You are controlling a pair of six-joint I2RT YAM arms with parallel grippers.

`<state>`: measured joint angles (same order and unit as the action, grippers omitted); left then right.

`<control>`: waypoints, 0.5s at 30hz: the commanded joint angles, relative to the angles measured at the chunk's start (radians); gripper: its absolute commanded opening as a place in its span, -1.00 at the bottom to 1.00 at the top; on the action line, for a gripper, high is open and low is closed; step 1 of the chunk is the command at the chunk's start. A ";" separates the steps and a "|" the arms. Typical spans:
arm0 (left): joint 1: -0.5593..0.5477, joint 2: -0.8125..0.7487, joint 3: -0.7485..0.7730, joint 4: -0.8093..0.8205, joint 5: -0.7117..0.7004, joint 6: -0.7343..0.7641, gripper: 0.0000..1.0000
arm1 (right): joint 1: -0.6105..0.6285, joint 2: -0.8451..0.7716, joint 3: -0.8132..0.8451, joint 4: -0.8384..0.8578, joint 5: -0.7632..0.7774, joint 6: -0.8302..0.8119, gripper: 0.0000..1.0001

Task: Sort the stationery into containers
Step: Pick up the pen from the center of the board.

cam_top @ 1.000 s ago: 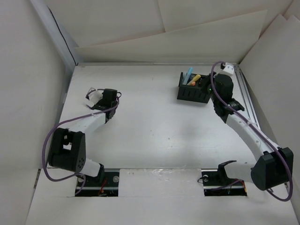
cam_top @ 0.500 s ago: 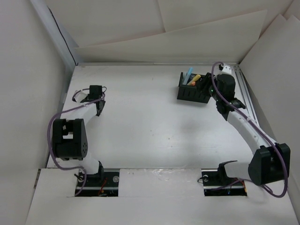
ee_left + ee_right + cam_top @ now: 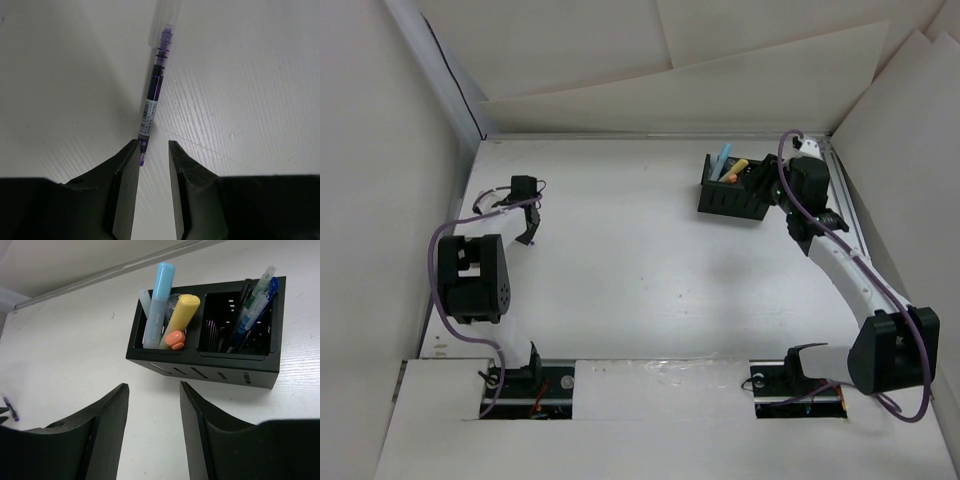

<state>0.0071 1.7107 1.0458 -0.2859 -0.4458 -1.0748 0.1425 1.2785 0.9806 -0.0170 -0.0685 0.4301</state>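
Observation:
A purple pen with a clear cap lies flat on the white table. My left gripper is open just above it, and the pen's near end sits at the tip of the left finger. In the top view this gripper is at the far left. The black two-compartment organizer stands at the back right. Its left compartment holds a light blue marker, a yellow-orange highlighter and a pale pen. Its right compartment holds blue pens and a dark one. My right gripper is open and empty beside the organizer.
A metal rail runs along the table's right edge, close to the right arm. White cardboard walls enclose the table on the left, back and right. The purple pen also shows at the far left edge of the right wrist view.
My left arm has swung left toward the wall and its gripper has turned to point down at the pen. My right gripper has stayed nearly in place beside the organizer.

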 commanded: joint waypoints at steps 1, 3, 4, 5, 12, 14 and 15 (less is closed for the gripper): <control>0.002 0.019 0.030 -0.052 -0.028 0.003 -0.50 | -0.014 -0.008 0.010 0.035 -0.022 -0.014 0.02; 0.002 0.035 0.030 -0.052 -0.028 0.003 -0.52 | -0.014 -0.018 0.001 0.035 -0.022 -0.014 0.02; 0.002 0.052 0.030 -0.061 -0.028 0.003 -0.52 | -0.014 -0.018 0.001 0.035 -0.022 -0.005 0.02; 0.013 0.052 0.030 -0.061 -0.018 0.003 -0.52 | -0.014 -0.018 0.001 0.035 -0.022 -0.005 0.02; 0.042 0.118 0.030 -0.016 0.054 0.048 -0.55 | -0.014 -0.018 0.001 0.035 -0.048 -0.005 0.02; 0.042 0.132 0.030 -0.016 0.055 0.049 -0.84 | -0.014 -0.018 0.001 0.035 -0.039 -0.005 0.02; 0.042 0.132 0.030 -0.004 0.068 0.058 -0.93 | -0.014 -0.018 0.001 0.035 -0.039 -0.005 0.02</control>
<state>0.0387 1.8004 1.0779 -0.2554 -0.4240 -1.0424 0.1368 1.2785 0.9806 -0.0174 -0.0986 0.4297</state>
